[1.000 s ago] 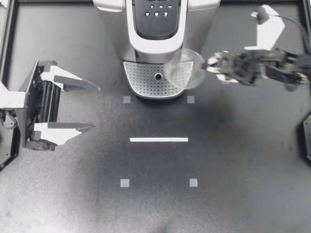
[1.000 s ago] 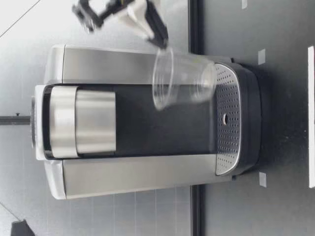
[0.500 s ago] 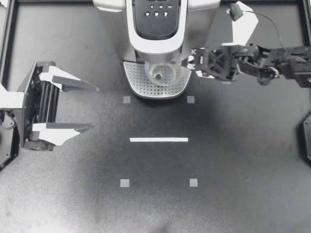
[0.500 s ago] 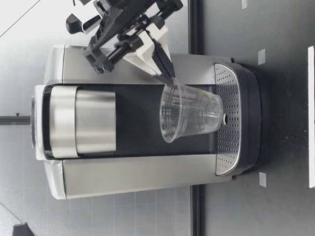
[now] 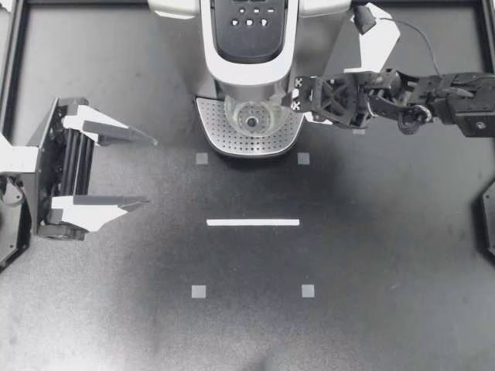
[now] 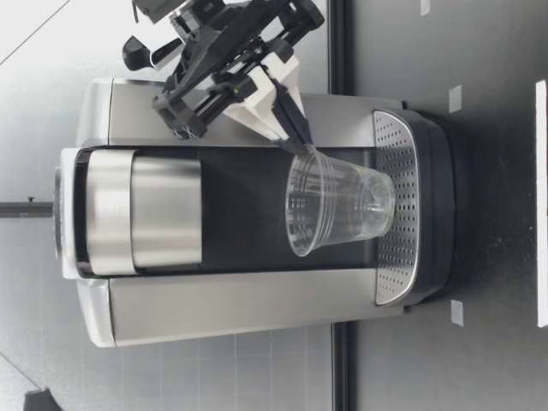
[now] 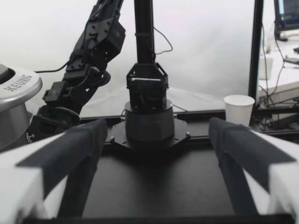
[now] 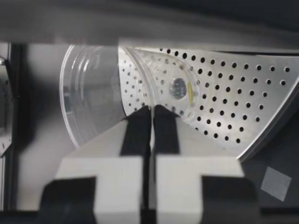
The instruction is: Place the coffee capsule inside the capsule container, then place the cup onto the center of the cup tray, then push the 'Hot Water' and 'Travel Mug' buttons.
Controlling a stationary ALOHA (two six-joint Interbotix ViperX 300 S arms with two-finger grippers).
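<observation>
A clear plastic cup [image 5: 251, 116] sits over the middle of the perforated cup tray [image 5: 220, 137] of the coffee machine [image 5: 247, 54]. My right gripper [image 5: 296, 98] reaches in from the right, shut on the cup's rim. In the low view the cup [image 6: 338, 205] leans slightly, its base at the tray [image 6: 398, 261], with the right gripper [image 6: 301, 141] at its rim. The right wrist view shows the gripper [image 8: 151, 114] pinching the cup's wall [image 8: 93, 88] over the tray [image 8: 243, 102]. My left gripper [image 5: 147, 171] is open at the table's left, holding nothing. No capsule is visible.
The machine's buttons [image 5: 249, 15] lie on its top panel. A white tape line [image 5: 253, 222] and small tape squares [image 5: 199, 291] mark the table in front of the machine. In the left wrist view a white paper cup [image 7: 238, 108] stands beyond the table, near an arm base [image 7: 148, 121].
My right gripper has carried the cup from beside the tray's right edge leftward to over its middle and lowered it toward the tray. The left arm has not moved.
</observation>
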